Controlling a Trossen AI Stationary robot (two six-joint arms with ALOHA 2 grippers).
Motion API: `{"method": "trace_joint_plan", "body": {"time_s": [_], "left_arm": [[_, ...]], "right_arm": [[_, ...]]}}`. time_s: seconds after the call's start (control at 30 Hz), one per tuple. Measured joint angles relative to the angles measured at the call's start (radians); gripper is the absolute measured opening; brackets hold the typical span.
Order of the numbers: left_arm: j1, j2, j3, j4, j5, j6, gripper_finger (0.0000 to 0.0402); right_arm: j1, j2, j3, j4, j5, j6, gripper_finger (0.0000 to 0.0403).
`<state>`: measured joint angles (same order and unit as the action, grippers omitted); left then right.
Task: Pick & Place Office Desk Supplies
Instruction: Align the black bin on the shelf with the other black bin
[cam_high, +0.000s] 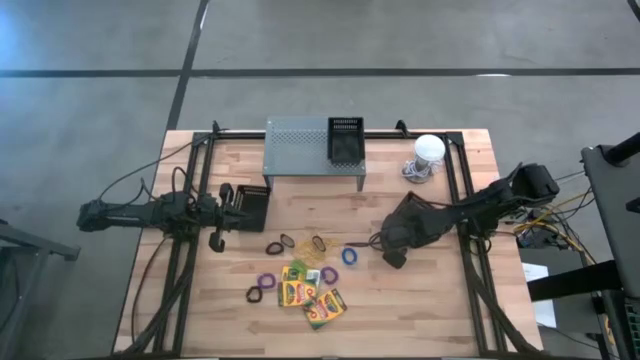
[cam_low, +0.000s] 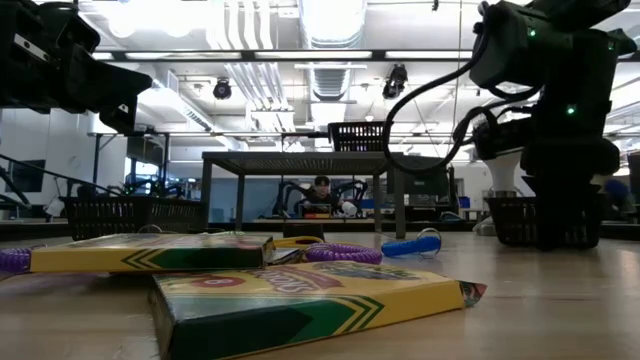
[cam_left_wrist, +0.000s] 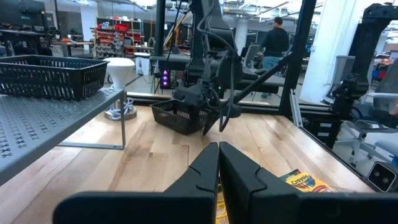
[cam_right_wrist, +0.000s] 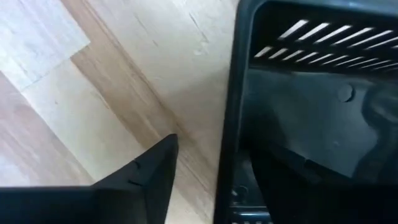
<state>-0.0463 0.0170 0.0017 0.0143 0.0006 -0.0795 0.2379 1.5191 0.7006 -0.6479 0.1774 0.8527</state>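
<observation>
The right gripper (cam_high: 392, 252) is being held spread astride the mesh bin (cam_right_wrist: 311, 112) rim, one finger (cam_right_wrist: 146, 177) outside on the tabletop (cam_high: 430, 300); the left gripper (cam_left_wrist: 219, 163) is being kept pressed together.

"Crayola" shows on a crayon box (cam_left_wrist: 305, 181).

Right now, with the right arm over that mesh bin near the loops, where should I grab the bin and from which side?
Take the mesh bin by its thin upright rim wall, coming straight down from above. It sits upright with its mouth open upward, so one finger can go inside and one outside. The right gripper is already over it; in the right wrist view one finger shows outside the rim, over bare table.
</observation>
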Motion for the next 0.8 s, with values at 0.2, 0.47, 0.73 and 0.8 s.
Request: {"method": "trace_joint_plan", "body": {"time_s": [0.2, 0.47, 0.73, 0.8], "left_arm": [[0.000, 0.001, 0.000, 0.000, 0.000, 0.000, 0.0019], [0.000, 0.000, 0.000, 0.000, 0.000, 0.000, 0.0019], [0.000, 0.000, 0.000, 0.000, 0.000, 0.000, 0.0019], [0.000, 0.000, 0.000, 0.000, 0.000, 0.000, 0.0019]], "right_arm": [[0.000, -0.054, -0.005, 0.001, -0.017, -0.017, 0.0088], [0.008, -0.180, 0.026, -0.002, -0.021, -0.033, 0.0012], [0.137, -0.155, 0.251, -0.004, -0.082, -0.124, 0.0009], [0.186, -0.103, 0.358, 0.001, -0.083, -0.197, 0.0008]]}}
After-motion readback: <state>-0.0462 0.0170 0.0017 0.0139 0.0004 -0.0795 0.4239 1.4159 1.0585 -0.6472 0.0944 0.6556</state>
